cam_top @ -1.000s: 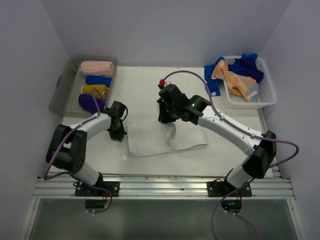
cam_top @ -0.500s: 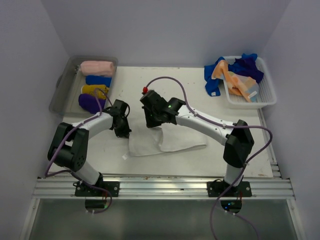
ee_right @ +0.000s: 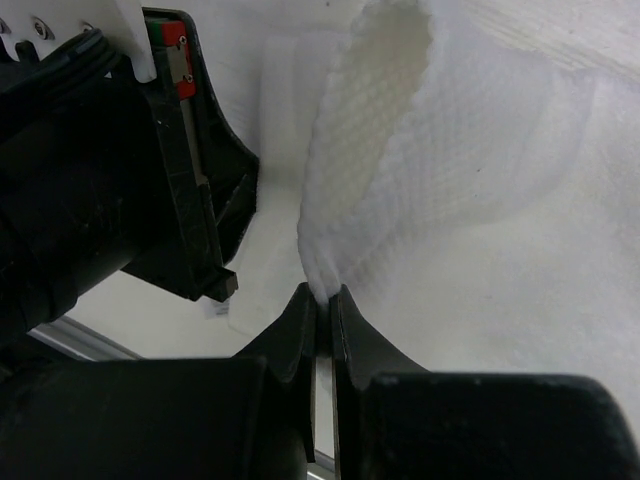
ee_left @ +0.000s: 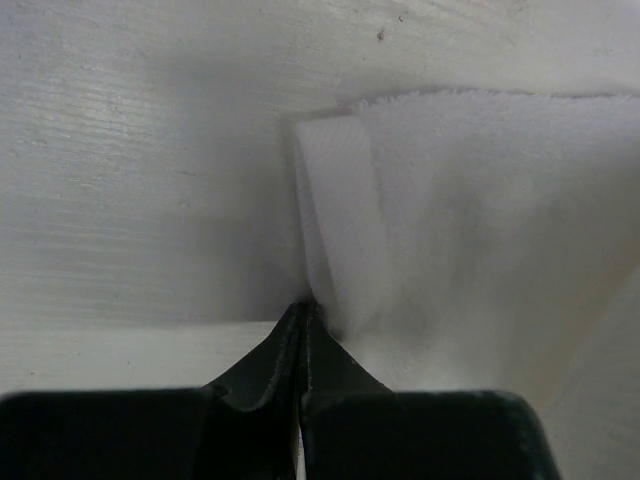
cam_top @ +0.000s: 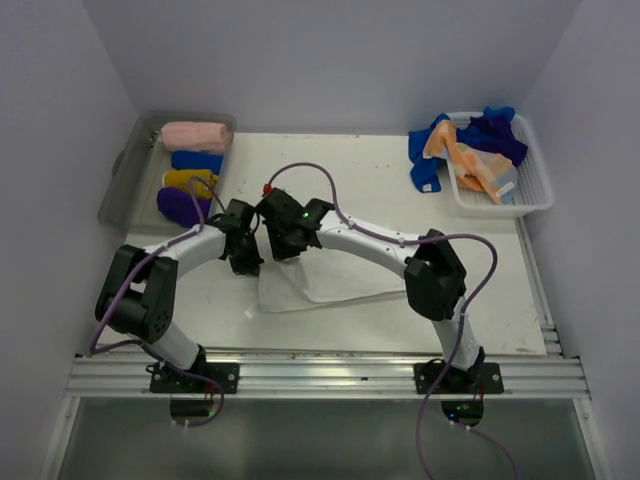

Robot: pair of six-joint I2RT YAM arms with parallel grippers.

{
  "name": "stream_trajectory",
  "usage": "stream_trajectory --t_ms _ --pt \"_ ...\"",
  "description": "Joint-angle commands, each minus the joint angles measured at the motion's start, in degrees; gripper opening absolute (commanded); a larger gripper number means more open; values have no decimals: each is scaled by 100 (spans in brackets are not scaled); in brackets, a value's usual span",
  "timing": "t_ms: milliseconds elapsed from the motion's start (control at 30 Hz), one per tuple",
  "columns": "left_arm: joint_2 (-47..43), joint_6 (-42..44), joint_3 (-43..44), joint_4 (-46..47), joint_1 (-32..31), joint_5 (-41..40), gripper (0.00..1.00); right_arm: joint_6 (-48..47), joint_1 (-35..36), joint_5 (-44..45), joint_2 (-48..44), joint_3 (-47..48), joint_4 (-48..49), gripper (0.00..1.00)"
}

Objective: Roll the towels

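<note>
A white towel (cam_top: 335, 280) is seen lying on the table (cam_top: 300, 165) between the two arms, its right part flat and its left part gathered up. The left gripper (cam_top: 247, 264) is pressed together on the towel's left hem, which is pinched at the very fingertips in the left wrist view (ee_left: 302, 312). Just beside it, the right gripper (cam_top: 284, 246) is closed on a raised fold of the same towel (ee_right: 450, 150), the cloth being held up from the table between its tips (ee_right: 324, 297). Rolled pink (cam_top: 195, 135), blue (cam_top: 197, 161), yellow (cam_top: 186, 181) and purple (cam_top: 180, 206) towels are lined up in the grey tub (cam_top: 122, 175) at the left. Loose towels (cam_top: 470, 145) are heaped in the white basket (cam_top: 535, 195) at the right.
</note>
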Motion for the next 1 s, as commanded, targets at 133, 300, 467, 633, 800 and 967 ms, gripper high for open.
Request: stream_trajectory --t_ms 133,300,467,633,800,967 --pt "109 40 -186 58 22 -110 0 198 136 -334 388 436 300 5" --pt "39 49 -124 -65 48 -171 0 207 136 -483 240 339 414 42" --pt "-250 136 86 -390 224 -365 0 137 127 -159 -463 32 405 50" --pt "-629 189 472 -802 382 -584 0 172 -179 141 -1332 -923 545 49" --pt "-884 304 868 -804 304 -479 2 348 -794 -35 -1852 -2110 678 45" --pt "-596 356 1501 -812 -381 -734 4 243 -1655 -17 -2494 -2930 713 43"
